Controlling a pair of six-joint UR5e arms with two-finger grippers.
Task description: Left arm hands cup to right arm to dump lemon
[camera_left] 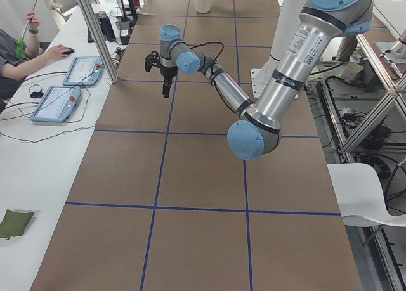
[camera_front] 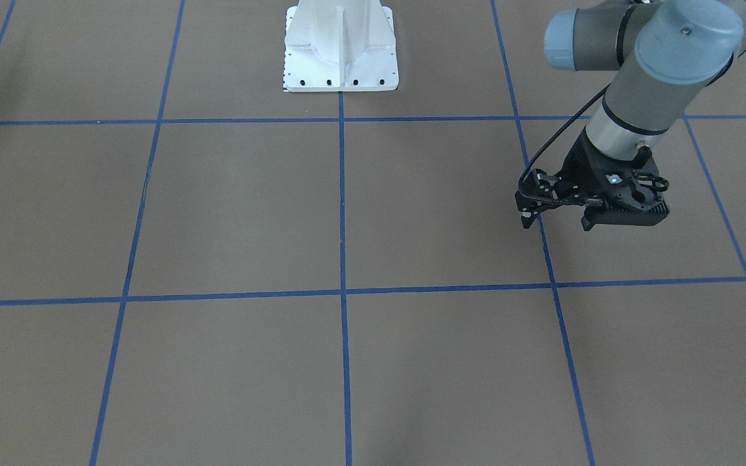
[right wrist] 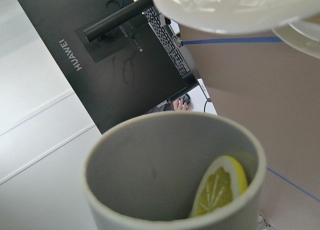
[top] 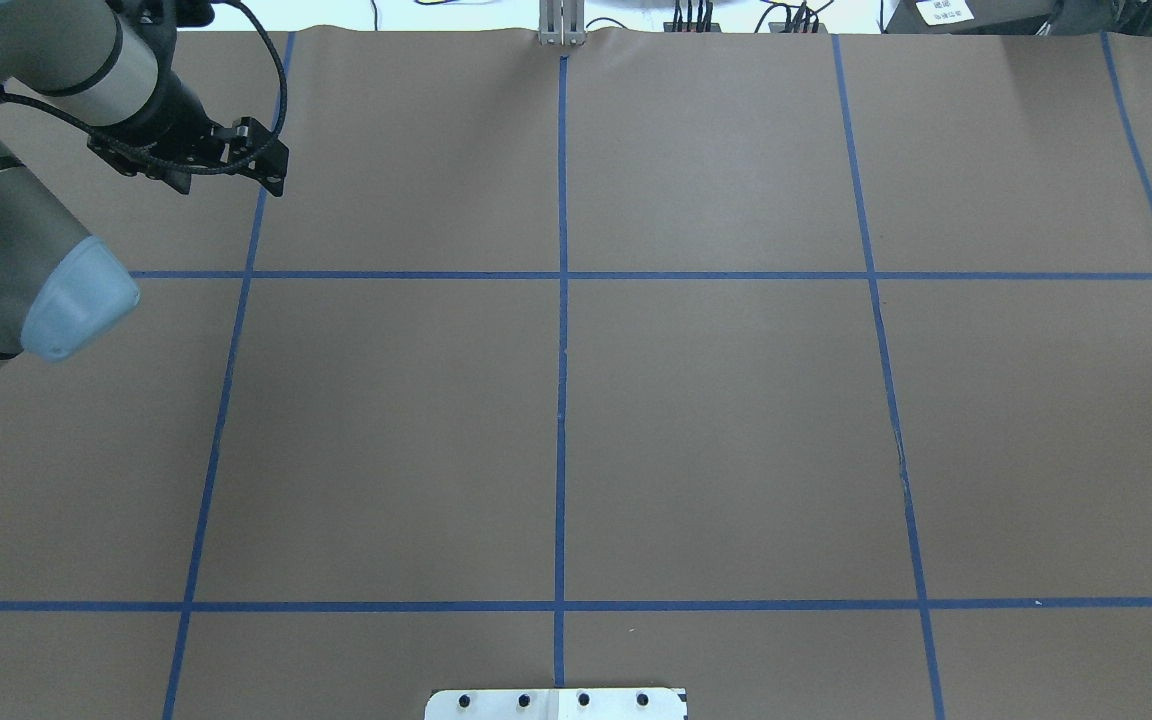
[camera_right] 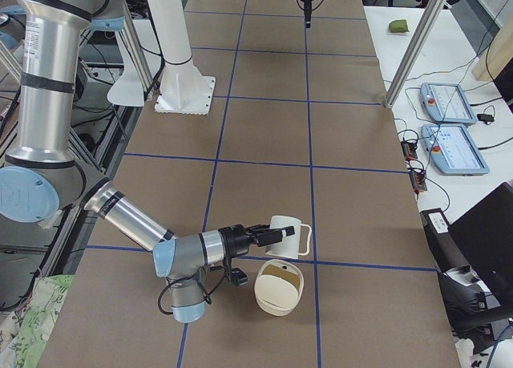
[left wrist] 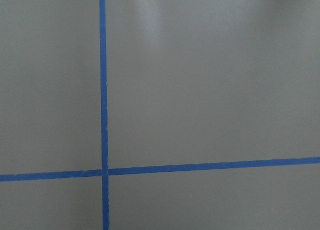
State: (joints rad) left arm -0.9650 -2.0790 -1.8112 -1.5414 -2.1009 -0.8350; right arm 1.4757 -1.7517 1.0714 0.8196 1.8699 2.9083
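Hanging over a blue tape line (camera_front: 544, 252) on the brown tabletop (camera_front: 412, 213), the left tool (camera_front: 557, 226) has its fingers spread apart and empty. Well apart from it, near the tabletop's other end, the right tool (camera_right: 258, 237) meets the side of the cup (camera_right: 287, 233), which is just beside a cream bowl (camera_right: 278, 292) (whether that tool's fingers are clamped on the cup I cannot tell from the side view). The lemon (right wrist: 220, 187) lies inside the cup, leaning against its grey inner wall.
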